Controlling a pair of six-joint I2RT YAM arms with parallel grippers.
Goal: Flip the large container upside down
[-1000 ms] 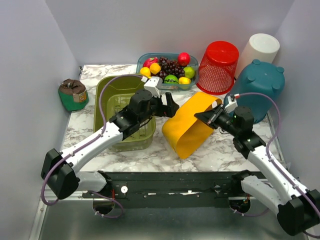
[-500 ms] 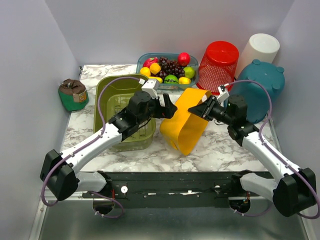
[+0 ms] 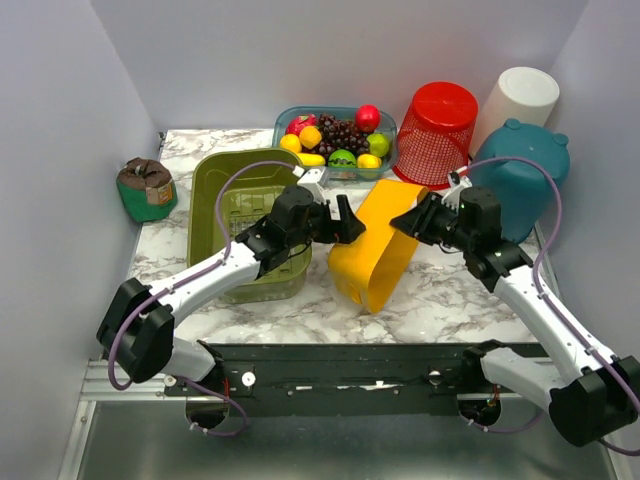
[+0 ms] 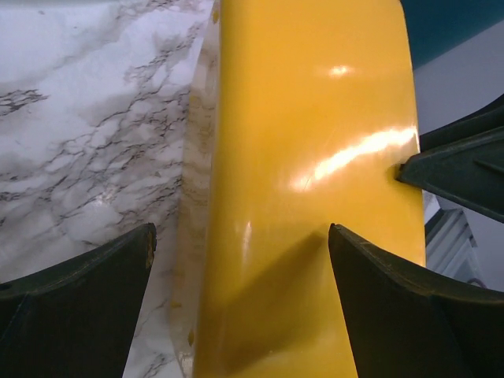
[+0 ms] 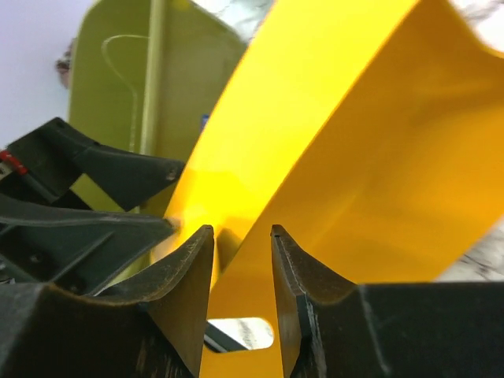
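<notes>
Inspection of the worktop (image 3: pixel 452 296), marble-patterned, found the yellow container (image 3: pixel 378 250) near its middle, between the two arms. The container stood on edge and tilted, with its lower end on the marble and its upper end raised towards the back. It was neither upright nor fully inverted.

The right hand (image 3: pixel 403 224) was partly open around the container's upper wall. The right wrist view showed the thin yellow wall passing between the two fingers, which stood apart, with a clear gap between them.

The left hand (image 3: pixel 345 222) was released, with its fingers spread wide. The left wrist view showed the container's glossy outer side filling the space ahead of them. Whether either finger touched that side could not be determined. A tip of the right hand was visible at the far edge of the container in that view.

An olive green tub (image 3: pixel 238 205) sat just left of the container, under the left arm. Along the back stood a clear tray of fruit (image 3: pixel 335 132), an overturned red basket (image 3: pixel 438 120), a teal container (image 3: pixel 522 168) and a white cylinder (image 3: pixel 522 95). A small green pot (image 3: pixel 147 190) sat at the far left, well apart from the rest.
</notes>
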